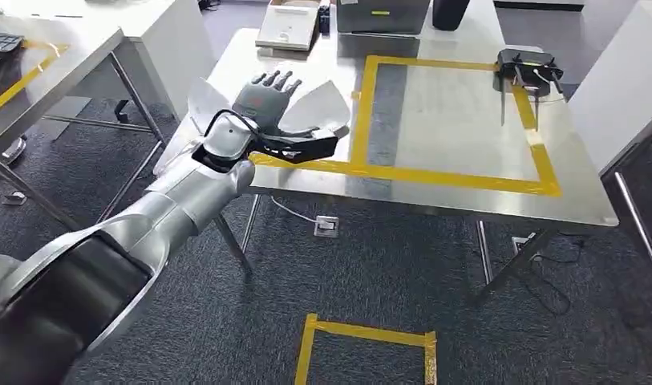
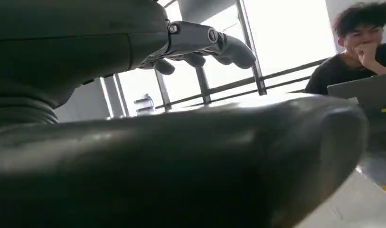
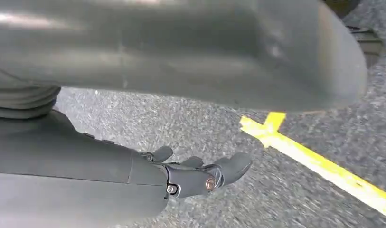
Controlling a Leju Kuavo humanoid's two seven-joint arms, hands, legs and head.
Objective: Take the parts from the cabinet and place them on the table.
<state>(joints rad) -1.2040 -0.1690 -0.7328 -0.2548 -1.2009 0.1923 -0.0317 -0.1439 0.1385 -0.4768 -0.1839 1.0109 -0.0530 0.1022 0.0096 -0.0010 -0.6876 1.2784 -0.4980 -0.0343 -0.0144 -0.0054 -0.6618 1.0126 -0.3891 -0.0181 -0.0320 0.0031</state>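
1. Left hand (image 1: 268,95): we find it reached out over the near-left part of the steel-topped table (image 1: 467,192), palm down. Its dark fingers (image 2: 200,46) are stretched and apart. In the left wrist view daylight shows between them and the thick grey thumb, and nothing is in the grasp.
2. White, thin, curved sheet part (image 1: 322,108): it lies on the table directly under the left hand, with its lobes spreading out to both sides of the palm. We cannot tell whether the palm touches it.
3. Right hand (image 3: 200,173): it hangs over the grey carpet floor (image 3: 191,118) with its fingers loosely spread and holding nothing. A strip of yellow floor tape (image 3: 319,164) runs near it.
4. Yellow tape square (image 1: 459,175): it is marked on the tabletop, and the white part lies just outside its left side.
5. Black device with thin prongs (image 1: 529,67): it sits on the far right corner of the tape square, well apart from the hand.
6. Far edge of the table: a flat pale box (image 1: 289,24), a grey case (image 1: 382,14) and a dark cylinder (image 1: 451,11) stand here (all cut off by the frame).
7. Surroundings: a second tape rectangle (image 1: 366,341) is on the carpet in front of the table. In the left wrist view a person in a dark top (image 2: 343,71) sits behind a grey laptop (image 2: 366,92).
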